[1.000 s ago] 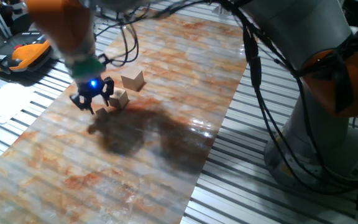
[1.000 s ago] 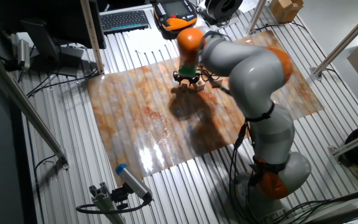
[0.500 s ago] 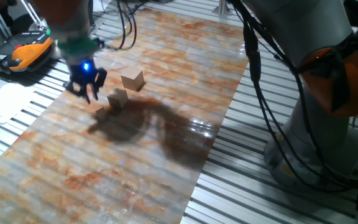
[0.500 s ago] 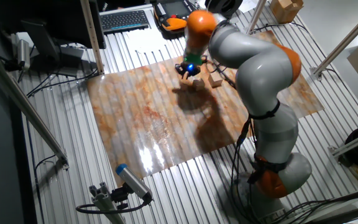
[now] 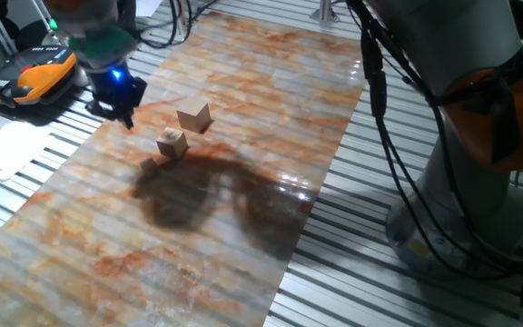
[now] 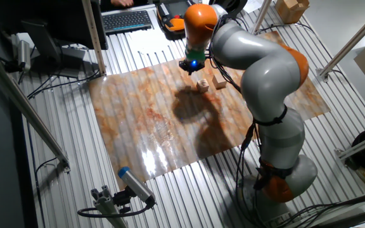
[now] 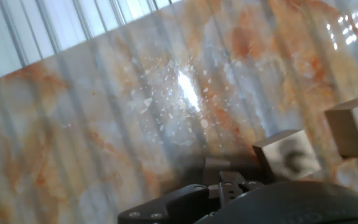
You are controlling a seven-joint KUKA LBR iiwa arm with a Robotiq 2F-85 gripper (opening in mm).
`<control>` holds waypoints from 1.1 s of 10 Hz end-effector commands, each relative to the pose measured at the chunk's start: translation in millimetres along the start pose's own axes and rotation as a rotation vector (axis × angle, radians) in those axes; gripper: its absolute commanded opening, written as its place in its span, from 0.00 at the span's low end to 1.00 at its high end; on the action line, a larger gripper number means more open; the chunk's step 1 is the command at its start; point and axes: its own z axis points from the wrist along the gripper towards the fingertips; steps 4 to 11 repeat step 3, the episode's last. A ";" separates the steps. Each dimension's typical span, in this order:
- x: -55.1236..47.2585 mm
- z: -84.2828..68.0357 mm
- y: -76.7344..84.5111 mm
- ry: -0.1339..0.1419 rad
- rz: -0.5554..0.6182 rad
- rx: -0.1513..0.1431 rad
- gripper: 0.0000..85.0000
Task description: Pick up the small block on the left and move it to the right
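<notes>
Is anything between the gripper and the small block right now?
Nothing visible stands between them. The gripper hangs raised near the edge of the mat; the small block lies on the mat. The medium cube sits close beside the block, off the direct line, and may crowd the fingers.

Grey, orange-jointed arm (image 6: 258, 57) trailing black cables, with a black, blue-lit end effector (image 5: 116, 95).

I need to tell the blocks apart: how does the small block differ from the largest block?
The small block is much smaller than the largest block. The small block lies at the edge of the arm's dark shadow; the largest block sits in the light. The small block is nearest the camera in the row, the largest block farthest. Both are plain tan wood.
</notes>
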 end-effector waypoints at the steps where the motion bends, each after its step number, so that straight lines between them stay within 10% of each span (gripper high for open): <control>1: -0.9 -5.8 -2.3 0.002 -0.005 -0.003 0.00; 11: -1.2 -5.7 -3.5 -0.008 -0.008 0.009 0.00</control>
